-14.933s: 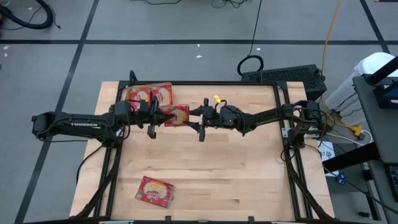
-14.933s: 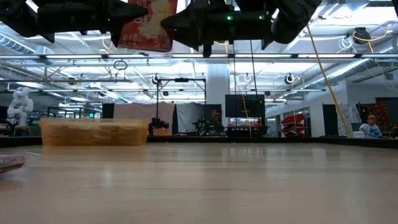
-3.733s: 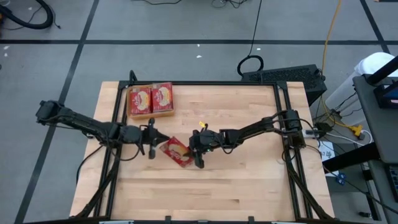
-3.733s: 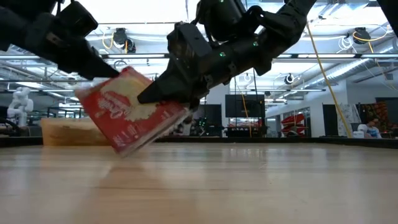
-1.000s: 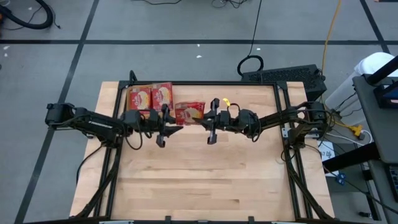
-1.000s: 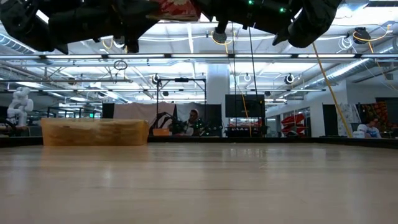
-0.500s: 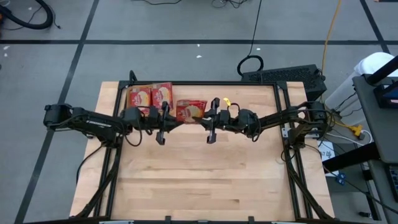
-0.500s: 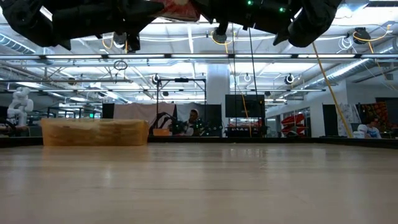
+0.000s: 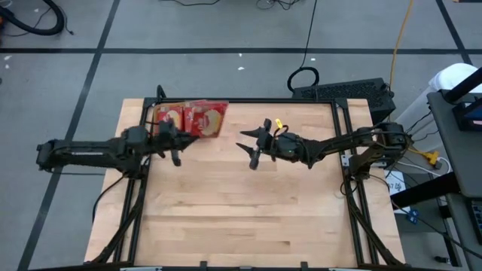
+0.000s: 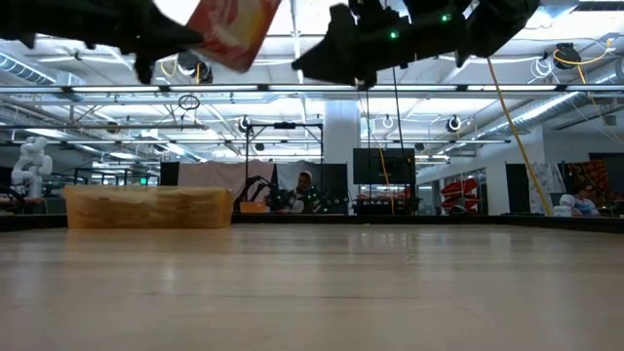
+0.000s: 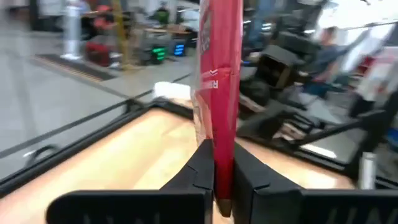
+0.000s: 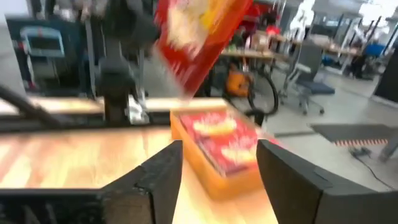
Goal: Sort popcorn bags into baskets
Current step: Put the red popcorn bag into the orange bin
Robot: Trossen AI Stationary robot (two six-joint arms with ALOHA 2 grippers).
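Left hand [image 9: 179,140] pinches a bag [image 9: 205,118] by its edge above the bin [image 9: 156,120], far left; right hand [image 9: 251,144] wide, empty. Light, floppy, slick: grip the seam.

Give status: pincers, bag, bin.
Left pincer shut on a popcorn bag, held over the orange bin. Right pincer open, empty, above mid-table. Bin already holds bags. Nothing in the way.

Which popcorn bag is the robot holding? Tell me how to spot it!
Find the orange basket at the table's far left corner. Just above it, the left gripper pinches one red popcorn bag up in the air. The other bags lie flat inside the basket; this one hangs tilted, touching nothing else.
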